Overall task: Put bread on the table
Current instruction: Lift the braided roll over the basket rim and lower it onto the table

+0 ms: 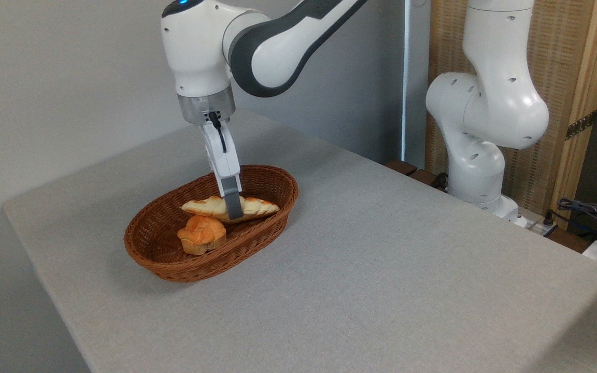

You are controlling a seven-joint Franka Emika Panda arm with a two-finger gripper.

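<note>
On the bench point(381, 269), a bit left of the middle, sits a brown oval basket point(164, 259) made of woven wicker. The bench has a light grey cloth on it and a round corner at the left.

Inside the basket lies the bread point(257, 207). It is long and flat, with a braided top and pointed ends. It is pale cream with golden-brown patches. It lies across the back part of the basket, and its right tip is close to the basket's wall.

Just in front of the bread, also in the basket, is a small round orange bun point(201, 234). The bun and the bread look like they touch, but it is hard to be sure from this side.

The white arm point(257, 46) reaches down from the top of the picture. Its tool point(233, 207) points straight down into the basket, right at the middle of the bread. One grey finger point(234, 203) shows in front of the loaf and covers part of it. The other finger is hidden behind, so I cannot tell if the tool is squeezing the bread or standing apart around it.

The arm's white base point(477, 176) stands at the right, past the far edge of the bench.
</note>
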